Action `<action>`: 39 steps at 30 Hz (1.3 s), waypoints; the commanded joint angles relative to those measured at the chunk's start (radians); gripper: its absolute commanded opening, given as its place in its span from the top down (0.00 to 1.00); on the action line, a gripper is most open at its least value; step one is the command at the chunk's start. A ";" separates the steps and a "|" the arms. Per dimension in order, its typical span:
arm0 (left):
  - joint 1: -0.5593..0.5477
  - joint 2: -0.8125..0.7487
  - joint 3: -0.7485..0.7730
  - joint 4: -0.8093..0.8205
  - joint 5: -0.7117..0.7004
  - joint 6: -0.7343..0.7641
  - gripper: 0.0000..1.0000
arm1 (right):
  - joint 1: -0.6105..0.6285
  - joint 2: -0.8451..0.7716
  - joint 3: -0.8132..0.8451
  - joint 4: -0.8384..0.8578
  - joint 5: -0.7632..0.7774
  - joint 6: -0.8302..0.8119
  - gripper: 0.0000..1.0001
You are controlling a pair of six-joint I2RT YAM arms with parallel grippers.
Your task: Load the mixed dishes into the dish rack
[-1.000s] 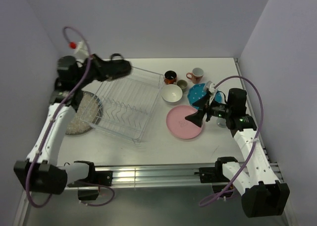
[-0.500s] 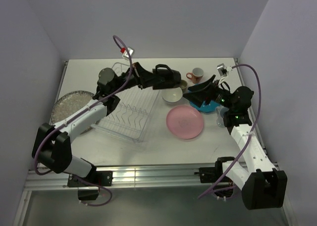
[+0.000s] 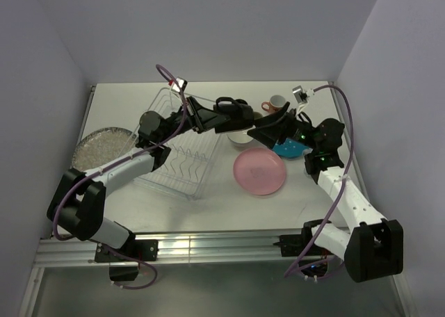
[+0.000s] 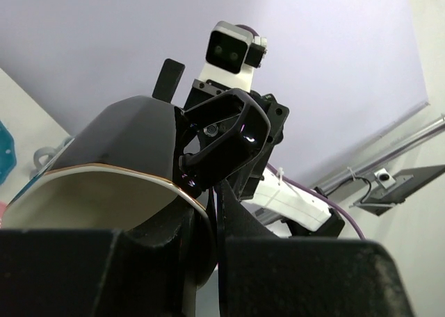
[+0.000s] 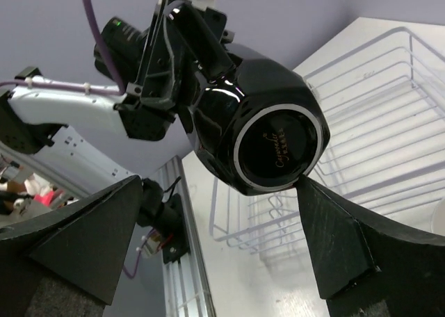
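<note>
Black glazed ceramic, with a thin gold rim and a cream inside, makes up the small mug that the left gripper grasps by its wall, one finger inside and one outside, as the left wrist view shows. In the overhead view the mug hangs in the air in the upper middle of the frame, over the right edge of the silvery-white wire dish rack and just above the round white bowl. The right gripper reaches in from the right with its jaws spread wide. In its own wrist view the mug's ringed base faces the camera between the two dark fingers, seemingly without contact. Below them lies a round pink plate. A grey speckled plate sits at the left, beside the rack.
</note>
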 commanded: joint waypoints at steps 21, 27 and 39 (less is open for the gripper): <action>-0.075 -0.141 0.023 0.016 -0.013 0.100 1.00 | 0.105 0.092 0.194 -0.173 0.144 -0.179 0.03; -0.075 -0.172 0.016 -0.021 -0.011 0.128 1.00 | 0.103 0.126 0.155 0.070 0.020 -0.069 0.03; -0.075 -0.111 0.036 0.137 0.038 0.019 0.98 | 0.129 0.140 0.085 0.448 -0.114 0.177 0.09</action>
